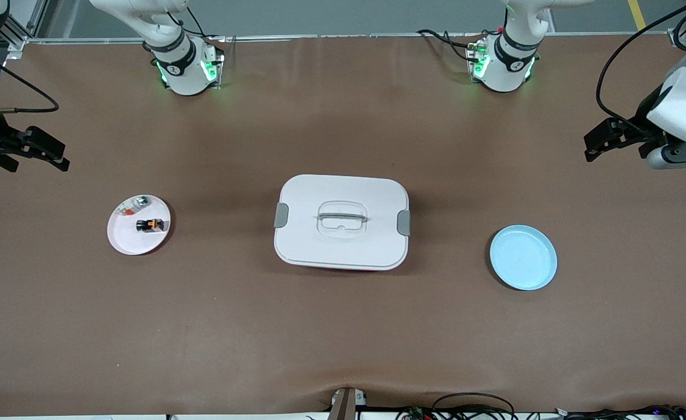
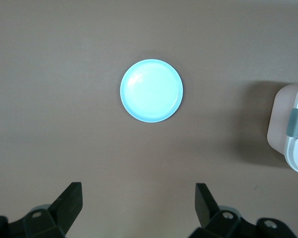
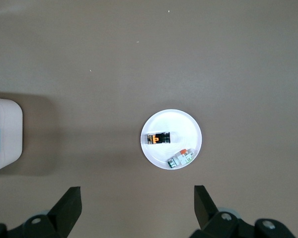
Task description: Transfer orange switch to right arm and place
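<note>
A brown bench (image 1: 343,326) is filling the front view, with loose cables (image 1: 471,408) trailing along its nearest edge. Going from right to left across the bench, a pale blue plate (image 1: 523,257) is sitting toward the left arm's end, a white lidded box (image 1: 342,221) with grey side latches is resting in the middle, and a white plate (image 1: 139,224) is lying toward the right arm's end. The orange switch (image 1: 149,224) is lying on its side on the white plate: a tiny black block with an orange band. Just beside it, farther from the camera, a small silver-white-and-red piece (image 1: 133,205) is sharing that plate. The right claw (image 1: 39,150) is waiting over bare bench, fingers spread wide and holding nothing. The left claw (image 1: 602,140) is doing likewise at its own end. Both arm bases are standing along the farthest edge, green lights glowing.
</note>
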